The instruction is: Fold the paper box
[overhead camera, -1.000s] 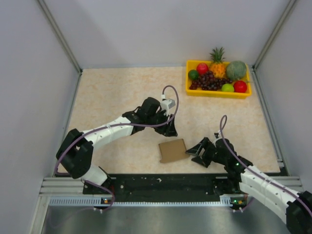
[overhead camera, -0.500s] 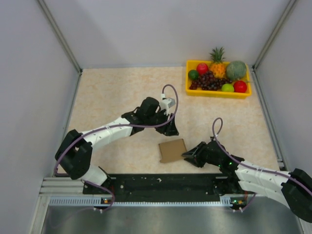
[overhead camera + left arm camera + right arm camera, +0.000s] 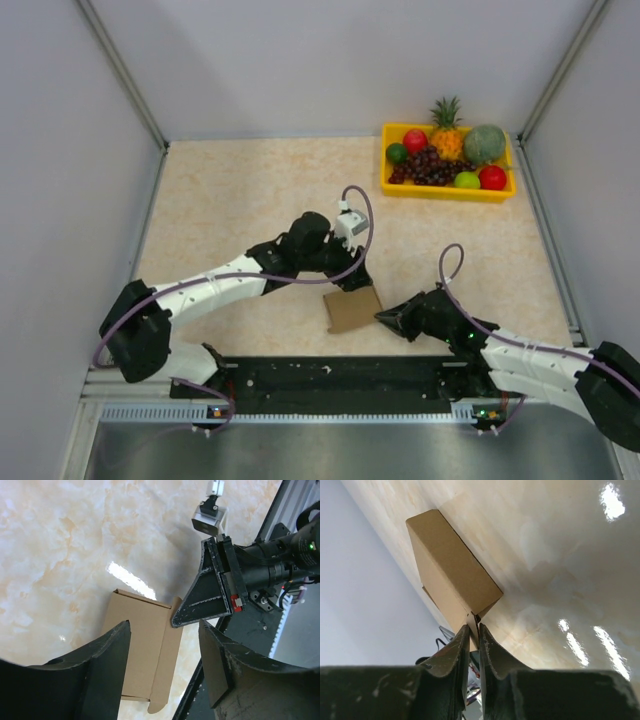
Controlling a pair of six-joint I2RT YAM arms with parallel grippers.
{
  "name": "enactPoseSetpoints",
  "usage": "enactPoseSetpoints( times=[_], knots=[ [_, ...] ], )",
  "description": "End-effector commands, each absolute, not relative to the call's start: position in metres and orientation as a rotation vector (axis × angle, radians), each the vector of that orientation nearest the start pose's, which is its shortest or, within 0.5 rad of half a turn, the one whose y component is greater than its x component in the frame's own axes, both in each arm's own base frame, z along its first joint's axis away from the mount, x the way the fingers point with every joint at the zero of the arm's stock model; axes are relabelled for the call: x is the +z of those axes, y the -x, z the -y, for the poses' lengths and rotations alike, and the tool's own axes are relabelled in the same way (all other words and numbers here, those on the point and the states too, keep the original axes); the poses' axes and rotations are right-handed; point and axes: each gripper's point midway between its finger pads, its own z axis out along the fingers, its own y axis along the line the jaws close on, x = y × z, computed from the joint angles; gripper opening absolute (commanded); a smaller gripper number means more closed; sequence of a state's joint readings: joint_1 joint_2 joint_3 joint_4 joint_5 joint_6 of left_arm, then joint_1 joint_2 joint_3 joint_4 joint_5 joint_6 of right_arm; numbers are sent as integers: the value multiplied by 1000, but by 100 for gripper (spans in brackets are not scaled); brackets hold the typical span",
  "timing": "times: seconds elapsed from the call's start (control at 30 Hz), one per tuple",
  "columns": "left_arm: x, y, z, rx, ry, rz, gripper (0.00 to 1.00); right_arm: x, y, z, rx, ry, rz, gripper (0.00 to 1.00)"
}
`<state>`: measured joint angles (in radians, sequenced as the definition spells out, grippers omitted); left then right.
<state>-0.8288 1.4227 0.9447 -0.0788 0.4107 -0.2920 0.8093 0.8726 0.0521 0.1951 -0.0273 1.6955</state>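
1. No writing can be read. The paper box point(image 3: 352, 308) shows plain brown faces, and the red tag on the body of the right gripper point(image 3: 474, 627) is too small to make out.
2. Since half a second ago the left gripper point(image 3: 350, 279) has come closer and now hangs over the box's far edge, where before it stood clear of that edge. The box has not shifted on the table point(image 3: 230, 200). The right gripper has kept its place at the box's right edge.
3. The left gripper's jaws are spread wide and hold nothing. In its wrist view the box lies flat just below and between its fingers. A side flap of the box is laid out toward the tip of the right gripper.
4. The right gripper's fingers are pressed almost together on a thin cardboard flap at the box's corner. The rest of the box stretches away just ahead of its fingertips.
5. The yellow tray point(image 3: 445, 192) sits well beyond the right gripper, far from both grippers and from the box. It holds a pineapple point(image 3: 447, 130), a green melon point(image 3: 485, 143), dark grapes point(image 3: 430, 166), round red fruits point(image 3: 492, 177) and round green fruits point(image 3: 467, 180).
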Motion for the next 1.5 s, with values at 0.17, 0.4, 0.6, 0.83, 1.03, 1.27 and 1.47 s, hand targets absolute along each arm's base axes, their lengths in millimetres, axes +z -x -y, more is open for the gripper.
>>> enactPoseSetpoints(
  times=[0.17,0.4,0.6,0.83,1.03,1.27,1.47],
  knots=[
    [182,-205,342,-885,-970,-1941,64,54,-155,-228,1312,-1092,-2295,3],
    [180,-207,325,-884,-815,-2006,64,54,-159,-223,1272,-1071,-2272,2],
    [157,-181,352,-1097,-963,-2102,55,48,-155,-224,1268,-1019,-2296,30],
    [130,-167,359,-1193,-981,-2167,46,59,-149,-220,1213,-665,-2306,57],
    [102,-154,354,-1147,-1046,-2231,38,74,-147,-208,1155,-439,-2250,66],
    [86,-145,360,-1140,-1058,-2266,28,82,-160,-198,1108,-287,-2301,54],
    [42,-147,351,-1032,-962,-2467,24,89,-180,-185,1062,-159,-2303,61]
  ],
)
